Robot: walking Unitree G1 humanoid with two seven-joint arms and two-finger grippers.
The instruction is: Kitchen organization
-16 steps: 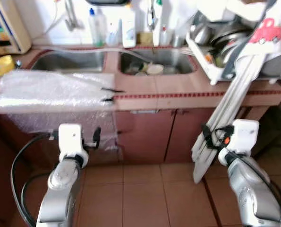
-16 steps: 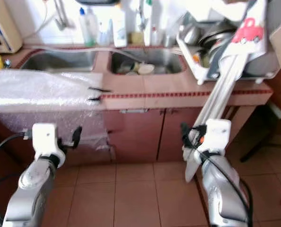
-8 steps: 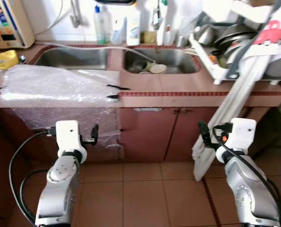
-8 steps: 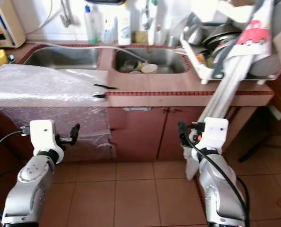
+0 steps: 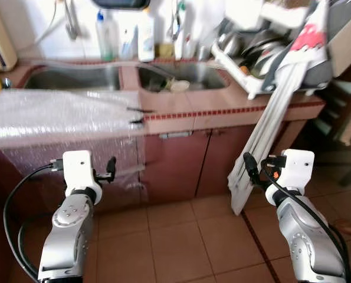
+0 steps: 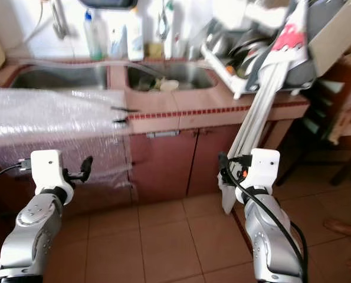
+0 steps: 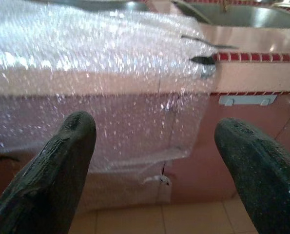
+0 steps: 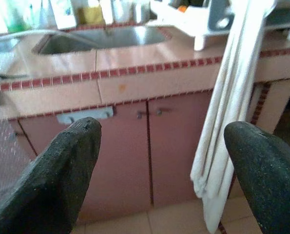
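A pink tiled counter [image 5: 187, 106] holds a double steel sink [image 5: 181, 76] with a few dishes in its right basin. A sheet of bubble wrap [image 5: 63, 115] covers the counter's left part and hangs over the front edge. My left gripper [image 5: 110, 168] is open, held low in front of the hanging bubble wrap [image 7: 96, 53], touching nothing. My right gripper [image 5: 249, 168] is open and empty too, low before the cabinet doors [image 8: 149, 146]. Beside it is a long white towel [image 5: 263, 135] that hangs down from the dish rack [image 5: 263, 53].
Bottles [image 5: 144, 38] stand behind the sink. The rack at the right is piled with pots and plates. Small black pieces [image 5: 137, 116] lie at the bubble wrap's right edge. Brown floor tiles [image 5: 181, 242] lie below. What looks like a person's foot [image 6: 343, 227] is at the right.
The head view has shifted, so the counter sits further left in the picture. Both grippers stay low, open and empty.
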